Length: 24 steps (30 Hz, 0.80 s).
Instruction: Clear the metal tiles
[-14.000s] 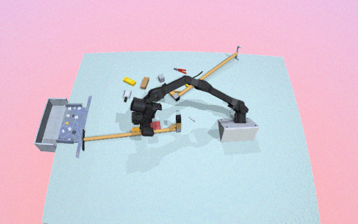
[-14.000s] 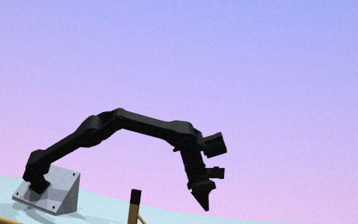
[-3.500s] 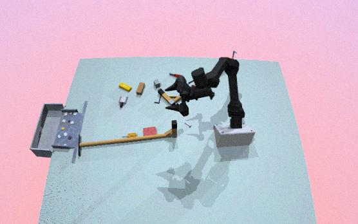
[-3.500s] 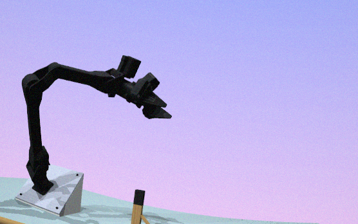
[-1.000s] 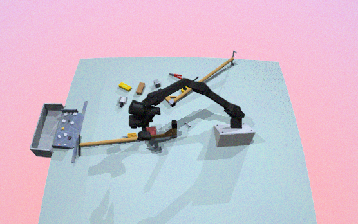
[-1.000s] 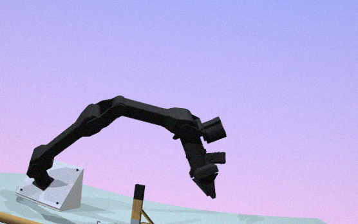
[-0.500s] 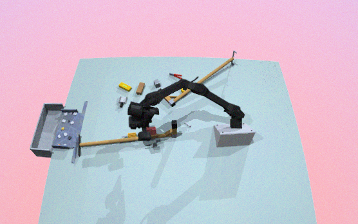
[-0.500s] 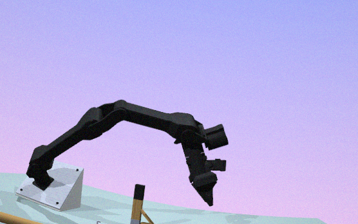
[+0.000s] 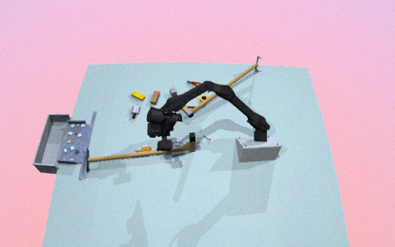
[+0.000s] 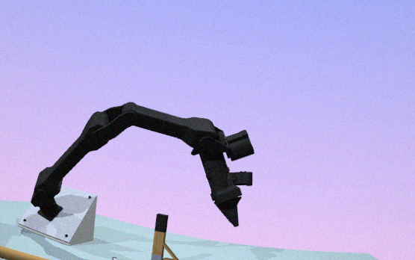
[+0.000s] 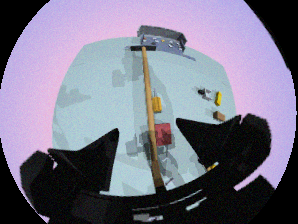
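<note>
The long scraper [image 9: 128, 154] [image 11: 149, 106] lies on the table, a wooden pole with a grey blade [image 9: 84, 166] at the near edge of the steel bench plate [image 9: 84, 145]. Its black upright grip [image 9: 192, 137] [image 10: 161, 223] is at the other end. Several small white, yellow and dark metal tiles [image 9: 72, 147] lie on the plate. The grey catch box [image 9: 45, 139] [image 11: 161, 36] adjoins the plate's far side. My gripper [image 9: 164, 144] [image 10: 233, 217] [image 11: 154, 148] is open and empty. It points down a little above the pole, close to the grip end, with the pole between the fingers in the wrist view.
A red flat piece [image 9: 176, 143] [image 11: 164, 135] and a small yellow piece [image 9: 145, 148] lie by the pole. A second long pole with a hook [image 9: 231, 82] lies behind the arm. A yellow block [image 9: 138, 95], a brown block [image 9: 155, 97], a tape measure [image 9: 203, 97] and small tools lie at the back.
</note>
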Motion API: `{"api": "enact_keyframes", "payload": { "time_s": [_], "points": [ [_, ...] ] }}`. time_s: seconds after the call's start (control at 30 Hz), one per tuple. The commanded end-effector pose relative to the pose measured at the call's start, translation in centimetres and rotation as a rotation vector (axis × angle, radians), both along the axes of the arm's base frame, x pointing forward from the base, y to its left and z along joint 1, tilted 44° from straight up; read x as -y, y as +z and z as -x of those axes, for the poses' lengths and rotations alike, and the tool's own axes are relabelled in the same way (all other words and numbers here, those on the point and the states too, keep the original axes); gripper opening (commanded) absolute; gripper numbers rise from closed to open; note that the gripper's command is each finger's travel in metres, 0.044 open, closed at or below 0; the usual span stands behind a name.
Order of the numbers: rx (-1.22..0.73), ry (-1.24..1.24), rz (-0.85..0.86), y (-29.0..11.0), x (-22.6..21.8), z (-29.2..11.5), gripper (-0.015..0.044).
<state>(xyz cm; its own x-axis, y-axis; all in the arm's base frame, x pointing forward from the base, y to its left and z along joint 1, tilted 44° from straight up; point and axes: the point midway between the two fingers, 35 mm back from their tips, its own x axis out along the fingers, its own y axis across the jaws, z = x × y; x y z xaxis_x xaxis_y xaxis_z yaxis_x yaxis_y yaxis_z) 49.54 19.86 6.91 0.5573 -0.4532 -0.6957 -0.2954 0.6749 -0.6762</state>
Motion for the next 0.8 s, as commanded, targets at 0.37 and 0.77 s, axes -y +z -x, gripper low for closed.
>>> {"api": "enact_keyframes", "payload": {
  "time_s": [0.37, 0.77],
  "points": [
    [0.034, 0.012, -0.006, 2.0, -0.5, 3.5, 0.044],
    [0.057, 0.022, -0.013, 3.2, -0.5, 6.4, 0.044]
  ]
}}
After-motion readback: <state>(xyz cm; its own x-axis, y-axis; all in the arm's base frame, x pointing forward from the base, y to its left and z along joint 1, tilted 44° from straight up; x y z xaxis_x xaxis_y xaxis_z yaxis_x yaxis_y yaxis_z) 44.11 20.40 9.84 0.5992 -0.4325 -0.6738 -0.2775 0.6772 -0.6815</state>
